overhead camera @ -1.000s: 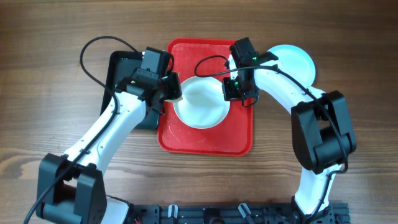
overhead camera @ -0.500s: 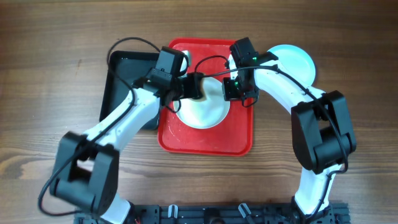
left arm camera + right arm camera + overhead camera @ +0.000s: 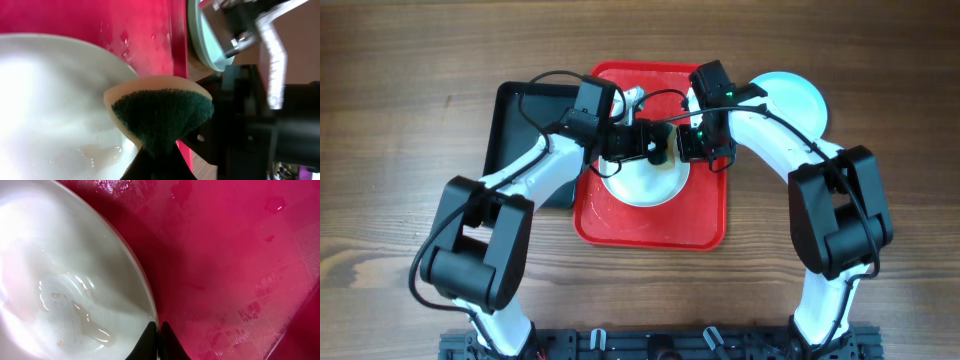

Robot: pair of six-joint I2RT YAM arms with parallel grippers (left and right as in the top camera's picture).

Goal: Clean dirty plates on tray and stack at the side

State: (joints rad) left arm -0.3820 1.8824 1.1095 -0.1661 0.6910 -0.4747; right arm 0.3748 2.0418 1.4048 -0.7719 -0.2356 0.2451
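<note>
Mid-frame, our left gripper (image 3: 157, 162) clamps a green-faced sponge (image 3: 160, 112) over the white plate (image 3: 45, 100); our right gripper (image 3: 156, 336) pinches its rim.

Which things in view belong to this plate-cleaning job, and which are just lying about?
In the job: white round plastic plate, rim pinched by right hand; yellow-and-green sponge in left hand; bright red rectangular plastic tray; pale aqua round plastic plate off the tray.
Lying about: black rectangular plastic tray.

I see bright even light overhead, small soft shadows, white glare on the plate (image 3: 40, 95), wrist views blurry close up.
</note>
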